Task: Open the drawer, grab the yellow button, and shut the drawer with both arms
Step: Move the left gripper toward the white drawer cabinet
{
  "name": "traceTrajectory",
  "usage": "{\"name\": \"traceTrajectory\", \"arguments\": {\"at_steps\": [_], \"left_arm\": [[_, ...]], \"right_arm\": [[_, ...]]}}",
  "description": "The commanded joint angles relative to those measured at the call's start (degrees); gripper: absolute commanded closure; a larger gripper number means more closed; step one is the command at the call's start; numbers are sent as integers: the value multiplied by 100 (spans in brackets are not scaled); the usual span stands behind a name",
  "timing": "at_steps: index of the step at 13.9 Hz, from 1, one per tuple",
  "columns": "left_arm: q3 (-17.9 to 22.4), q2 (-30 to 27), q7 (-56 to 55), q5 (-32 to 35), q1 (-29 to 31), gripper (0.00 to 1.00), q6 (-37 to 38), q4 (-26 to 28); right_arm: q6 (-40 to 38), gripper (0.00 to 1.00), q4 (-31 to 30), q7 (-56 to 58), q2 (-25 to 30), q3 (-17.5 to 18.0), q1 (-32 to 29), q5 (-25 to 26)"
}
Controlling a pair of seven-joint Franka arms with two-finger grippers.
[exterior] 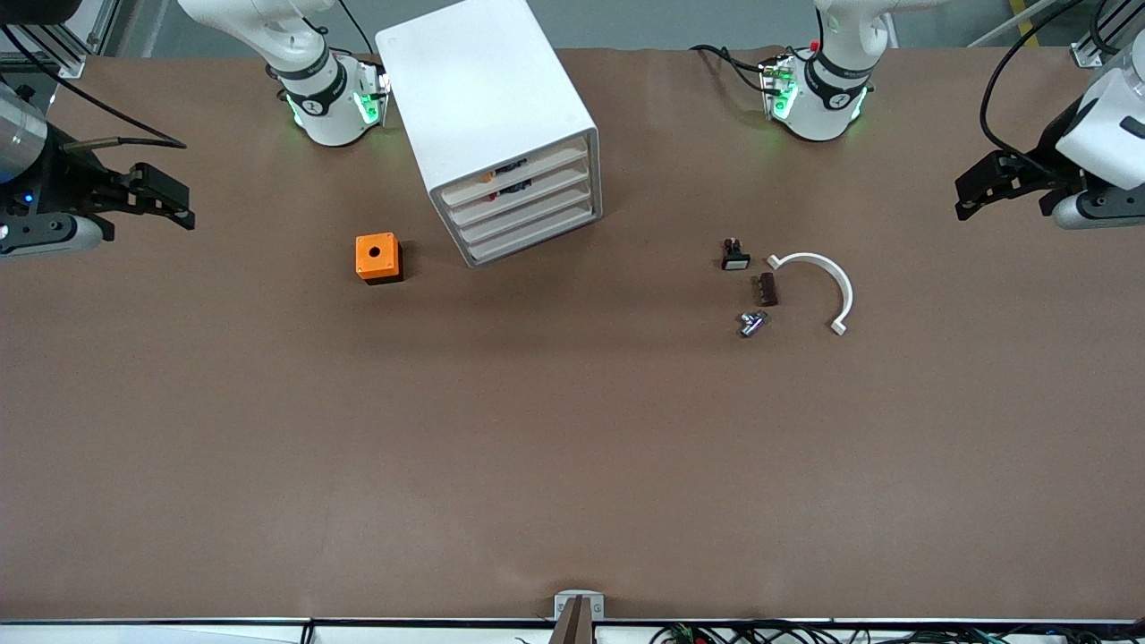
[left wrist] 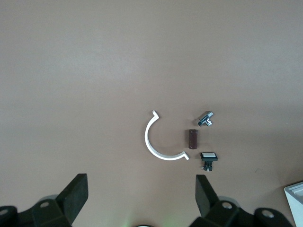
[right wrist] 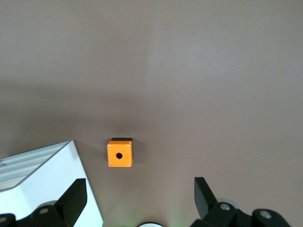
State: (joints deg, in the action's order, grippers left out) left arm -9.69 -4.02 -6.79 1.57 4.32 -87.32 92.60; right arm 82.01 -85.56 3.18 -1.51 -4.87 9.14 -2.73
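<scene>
The white cabinet (exterior: 487, 107) stands between the two arm bases, its four drawer fronts turned mainly toward the front camera. The drawer (exterior: 523, 172), the uppermost one, sits flush with the three below it. A tiny orange speck (exterior: 487, 177) shows at its front; I cannot tell whether it is the button. My right gripper (exterior: 179, 204) hangs open and empty over the right arm's end of the table. My left gripper (exterior: 964, 199) hangs open and empty over the left arm's end. The jaws stand wide in both wrist views, left gripper (left wrist: 141, 184) and right gripper (right wrist: 139, 185).
An orange cube with a hole (exterior: 378, 258) (right wrist: 119, 153) lies beside the cabinet (right wrist: 47, 175), nearer the camera. Toward the left arm's end lie a black white-faced switch (exterior: 734, 255) (left wrist: 208, 157), a brown block (exterior: 767, 290), a metal part (exterior: 752, 323) and a white arc (exterior: 827, 282).
</scene>
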Motion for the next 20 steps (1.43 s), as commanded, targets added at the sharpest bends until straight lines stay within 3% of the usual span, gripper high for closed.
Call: {"name": "traceTrajectory", "arguments": {"at_steps": [1,6,10,14,20], "left_arm": [[-24,77,-68,-33,-2,0,136,-172],[-15,146,10,10,33,0,145,-190],[-15,690,-68,-24,-10,0,145,-322],[-24,1551,-725,-174,-124,0,137,-804],[-24,1799,-1507,-192,-370,0,119,-858]], "right_arm": [[-428,0,136,25,-42,-31,17,-366],[-467,0,137,15,-42,-75,-254,-351],[-502,0,145,51,-33,-75,-869,-403],[-660,0,154,42,-7,-93,-1010,-307],[-590,0,189,51,-16,-84,-1037,-158]]}}
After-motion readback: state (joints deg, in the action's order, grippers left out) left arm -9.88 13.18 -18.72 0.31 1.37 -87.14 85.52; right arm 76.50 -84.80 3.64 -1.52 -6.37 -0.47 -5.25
